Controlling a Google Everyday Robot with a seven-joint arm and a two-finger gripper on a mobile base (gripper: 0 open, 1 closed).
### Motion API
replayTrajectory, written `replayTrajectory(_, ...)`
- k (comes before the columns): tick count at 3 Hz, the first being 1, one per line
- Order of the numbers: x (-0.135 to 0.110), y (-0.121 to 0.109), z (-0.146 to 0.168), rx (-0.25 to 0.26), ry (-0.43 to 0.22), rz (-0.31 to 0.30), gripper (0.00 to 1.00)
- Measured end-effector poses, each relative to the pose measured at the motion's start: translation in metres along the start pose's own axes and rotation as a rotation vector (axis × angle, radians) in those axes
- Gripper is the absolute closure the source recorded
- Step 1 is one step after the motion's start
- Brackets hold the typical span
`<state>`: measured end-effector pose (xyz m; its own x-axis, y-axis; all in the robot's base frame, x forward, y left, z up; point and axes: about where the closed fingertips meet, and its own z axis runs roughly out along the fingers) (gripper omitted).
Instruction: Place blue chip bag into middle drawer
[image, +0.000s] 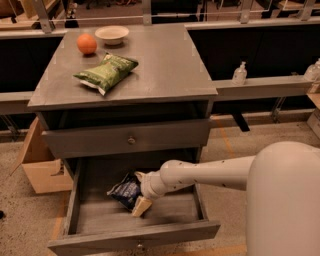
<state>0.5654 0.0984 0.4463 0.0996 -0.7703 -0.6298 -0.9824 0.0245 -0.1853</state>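
Note:
The blue chip bag (124, 190) lies tilted inside the open middle drawer (90, 220), towards its back and middle, on the plank floor. My gripper (140, 203) reaches down into the drawer from the right on the white arm (205, 172). It sits right at the bag's right end and touches or nearly touches it. The drawer is pulled far out, and its front (135, 237) is near the bottom edge of the view.
A closed grey drawer front with a knob (131, 140) sits above the open drawer. On the cabinet top (165, 70) lie a green chip bag (106, 72), an orange (86, 43) and a white bowl (112, 34). A cardboard box (37, 165) stands at the left.

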Motion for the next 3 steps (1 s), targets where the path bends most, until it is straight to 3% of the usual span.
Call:
replayTrajectory(1,0.005,0.004,-0.04,0.059,-0.036,0.083,0.0)
replayTrajectory(2,0.021,0.012,-0.092,0.16,-0.007,0.192,0.0)
replayTrajectory(3,0.016,0.019,-0.103,0.167,0.005,0.182,0.0)
